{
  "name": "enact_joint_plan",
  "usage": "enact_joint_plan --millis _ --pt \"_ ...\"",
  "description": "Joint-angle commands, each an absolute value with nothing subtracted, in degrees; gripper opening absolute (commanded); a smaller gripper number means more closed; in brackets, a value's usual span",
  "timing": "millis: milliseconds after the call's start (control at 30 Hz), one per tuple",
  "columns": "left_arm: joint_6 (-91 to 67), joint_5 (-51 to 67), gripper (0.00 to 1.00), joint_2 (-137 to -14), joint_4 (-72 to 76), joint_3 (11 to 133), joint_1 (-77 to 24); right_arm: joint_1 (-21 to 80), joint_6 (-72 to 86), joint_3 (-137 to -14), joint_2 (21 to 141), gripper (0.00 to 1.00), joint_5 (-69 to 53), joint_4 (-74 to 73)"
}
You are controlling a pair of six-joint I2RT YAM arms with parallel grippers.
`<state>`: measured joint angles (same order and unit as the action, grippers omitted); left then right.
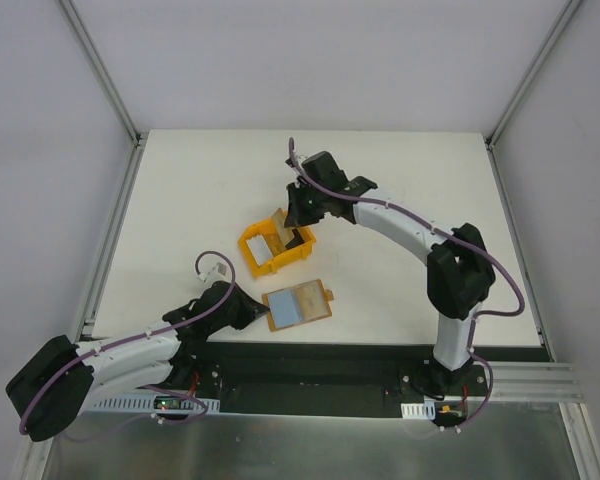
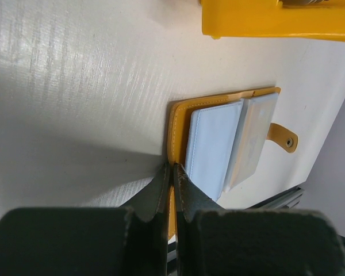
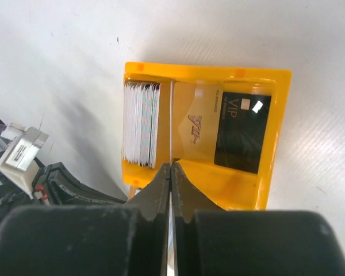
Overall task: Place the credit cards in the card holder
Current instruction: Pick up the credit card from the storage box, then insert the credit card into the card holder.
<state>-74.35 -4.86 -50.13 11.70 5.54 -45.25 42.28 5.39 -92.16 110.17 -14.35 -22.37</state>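
The right gripper (image 3: 171, 169) fills the 6 o'clock edge, its two dark fingers pressed together on a thin card (image 3: 171, 126), which shows edge-on as a pale line running toward 12 o'clock into the yellow-orange bin (image 3: 207, 72). Inside the bin, a stack of pale cards (image 3: 141, 123) shows its edges on the 9 o'clock side of that line. On the 3 o'clock side a tan card (image 3: 195, 129) with a logo lies against a dark card (image 3: 241, 135) printed "VIP". Toward 8 o'clock a white connector (image 3: 20, 152) sits on dark hardware above the white table (image 3: 75, 46).
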Motion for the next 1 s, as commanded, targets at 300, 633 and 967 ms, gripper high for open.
enact_joint_plan --millis 300,633,967 --pt "-70.40 -2.20 0.00 -51.15 7.91 5.19 -44.74 40.34 15.55 -69.72 89.75 0.00 -24.16 -8.72" --pt "-69.79 -1.14 0.00 -52.38 7.91 5.10 -44.65 42.45 27.85 -43.79 77.26 0.00 -25.32 8.59" --pt "-69.34 -1.06 0.00 -52.65 7.91 4.83 -44.74 45.00 33.83 -31.74 81.21 0.00 -25.05 20.56"
